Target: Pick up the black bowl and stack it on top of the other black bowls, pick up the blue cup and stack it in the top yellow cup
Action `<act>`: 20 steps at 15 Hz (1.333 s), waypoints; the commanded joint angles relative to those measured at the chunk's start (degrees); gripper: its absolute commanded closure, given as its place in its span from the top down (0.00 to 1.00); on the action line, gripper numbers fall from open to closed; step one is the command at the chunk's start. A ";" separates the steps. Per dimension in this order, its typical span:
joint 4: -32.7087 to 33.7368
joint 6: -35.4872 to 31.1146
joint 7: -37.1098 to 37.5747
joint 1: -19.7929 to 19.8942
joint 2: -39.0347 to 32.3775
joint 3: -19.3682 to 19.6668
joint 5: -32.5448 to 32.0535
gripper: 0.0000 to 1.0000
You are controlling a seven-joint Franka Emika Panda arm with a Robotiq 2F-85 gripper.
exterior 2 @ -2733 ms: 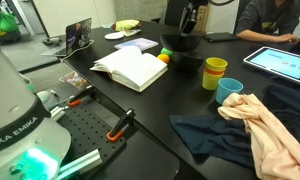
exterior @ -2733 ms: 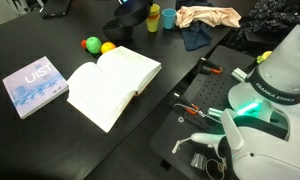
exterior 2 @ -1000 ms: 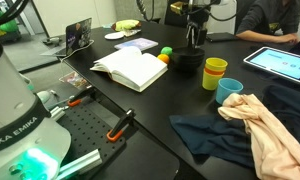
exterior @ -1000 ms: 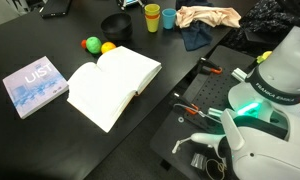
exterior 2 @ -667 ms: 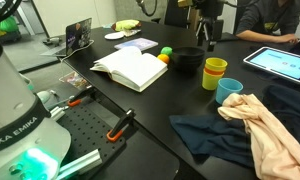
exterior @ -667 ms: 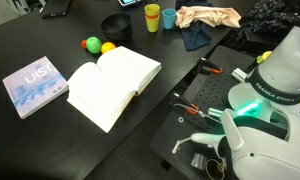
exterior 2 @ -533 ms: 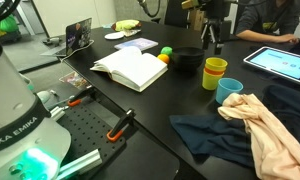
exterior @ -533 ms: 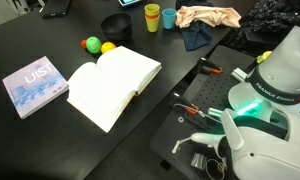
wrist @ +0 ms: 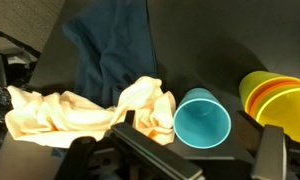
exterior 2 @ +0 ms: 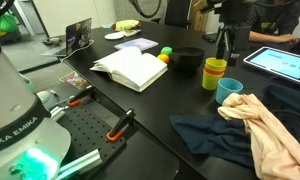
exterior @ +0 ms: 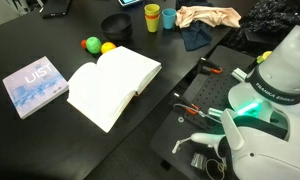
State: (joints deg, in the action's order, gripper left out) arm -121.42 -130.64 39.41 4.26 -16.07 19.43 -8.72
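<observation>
Jaws wide apart over the blue cup point(wrist: 201, 122), rim unobstructed.

The table point(exterior: 40, 40) bears an open book point(exterior: 112, 85), blue book point(exterior: 34, 86), balls point(exterior: 91, 44), black bowls point(exterior: 116, 24), yellow cup point(exterior: 152, 17), blue cup point(exterior: 168, 18), cloths point(exterior: 208, 16).

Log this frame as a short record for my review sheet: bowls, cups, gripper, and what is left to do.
black bowls: one pile, no loose bowl in view
blue cup: upright, empty, beside the yellow cups, not nested
yellow cups: nested, upright
gripper: open, holding nothing, above the cups
nearby: peach cloth lies next to the blue cup
remaining: blue cup into the yellow cups
</observation>
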 commanded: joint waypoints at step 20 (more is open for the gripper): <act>-0.30 -15.30 26.16 2.12 -12.91 1.28 0.87 0.74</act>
State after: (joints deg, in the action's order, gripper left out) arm -122.81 -144.57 64.49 7.47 -27.69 20.04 -8.53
